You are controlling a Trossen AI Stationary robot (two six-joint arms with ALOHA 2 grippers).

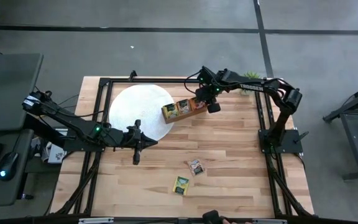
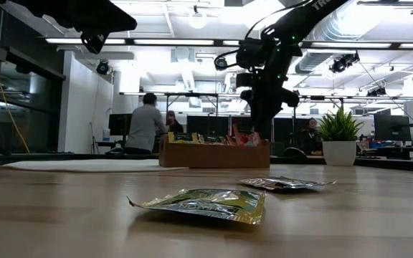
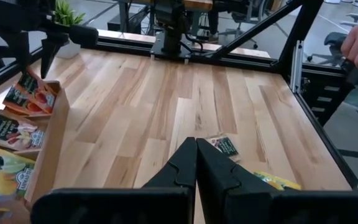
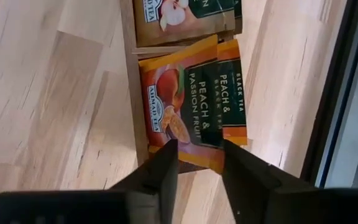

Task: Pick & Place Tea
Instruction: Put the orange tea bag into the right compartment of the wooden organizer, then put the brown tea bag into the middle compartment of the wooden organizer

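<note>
Over the wooden tray (image 1: pixel 183 108), the right gripper (image 4: pixel 197 163) hangs spread above an orange tea packet (image 4: pixel 194 102), its lower edge hidden. At seven o'clock, the left gripper (image 3: pixel 196 163) is pressed together; two loose packets (image 1: pixel 189 176) lie on the table (image 1: pixel 229 155).

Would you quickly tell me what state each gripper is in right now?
Left gripper: shut, empty, above the table.
Right gripper: open, over the orange tea packets in the tray.

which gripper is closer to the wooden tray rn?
Right. The right gripper hangs over the wooden tray's orange-packet end; the left gripper sits shut over bare table, well short of it.
</note>
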